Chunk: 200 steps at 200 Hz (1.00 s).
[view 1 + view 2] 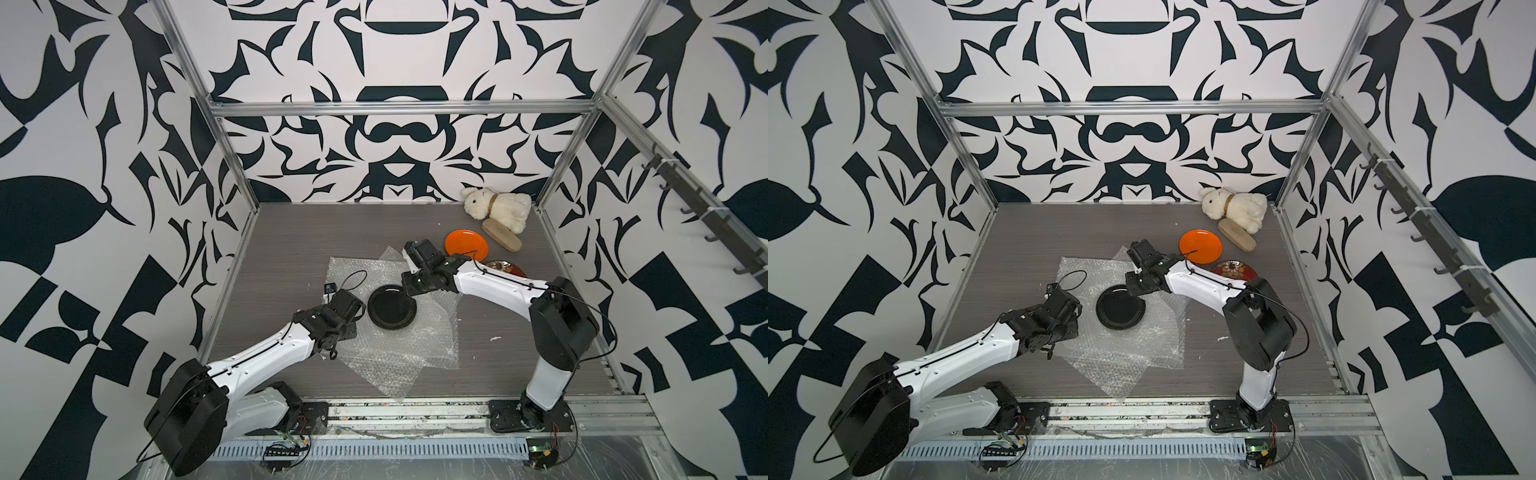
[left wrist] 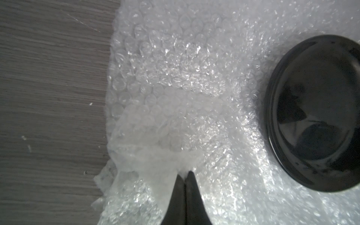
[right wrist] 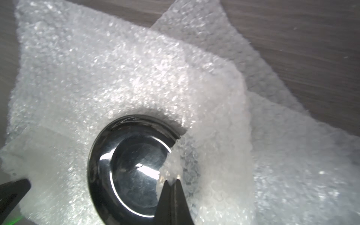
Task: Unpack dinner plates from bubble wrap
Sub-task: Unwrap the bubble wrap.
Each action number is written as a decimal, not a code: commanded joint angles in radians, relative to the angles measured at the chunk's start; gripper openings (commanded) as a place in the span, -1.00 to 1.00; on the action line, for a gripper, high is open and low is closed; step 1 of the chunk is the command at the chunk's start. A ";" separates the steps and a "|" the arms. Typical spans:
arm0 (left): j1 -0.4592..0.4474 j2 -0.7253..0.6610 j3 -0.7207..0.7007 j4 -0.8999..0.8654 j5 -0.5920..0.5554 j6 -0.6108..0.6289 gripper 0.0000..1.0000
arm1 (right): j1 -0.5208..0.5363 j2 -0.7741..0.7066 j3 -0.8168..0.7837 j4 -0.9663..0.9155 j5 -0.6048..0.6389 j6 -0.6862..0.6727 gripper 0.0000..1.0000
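Two of the three dinner plates, the orange plate and the floral red plate, lie bare on the counter at my far right, clear of any wrap. The black plate sits mid-counter on the spread bubble wrap, almost uncovered. In the right wrist view one flap laps over its rim.

My right jaws are pinched narrow on that flap, right at the plate's edge. My left jaws are pinched shut on the sheet's border, on the other side of the plate, close to bare counter.

I judge this to be the last unwrapping step. Next I should draw the flap outward, off the plate, while my left anchors the sheet. It should go slowly, since a glossy plate may slide on the plastic.
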 commanded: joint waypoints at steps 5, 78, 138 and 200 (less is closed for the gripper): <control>0.004 -0.003 -0.004 -0.025 -0.012 -0.001 -1.00 | -0.029 -0.027 0.003 -0.032 0.025 -0.031 -1.00; 0.004 -0.005 -0.004 -0.034 -0.022 -0.007 -1.00 | -0.090 0.029 0.048 -0.098 0.086 -0.066 -1.00; 0.004 -0.009 -0.006 -0.040 -0.030 -0.008 -1.00 | -0.108 0.100 0.117 -0.180 0.202 -0.074 -1.00; 0.004 -0.022 -0.009 -0.048 -0.030 -0.007 -1.00 | -0.125 0.146 0.162 -0.238 0.314 -0.049 -0.81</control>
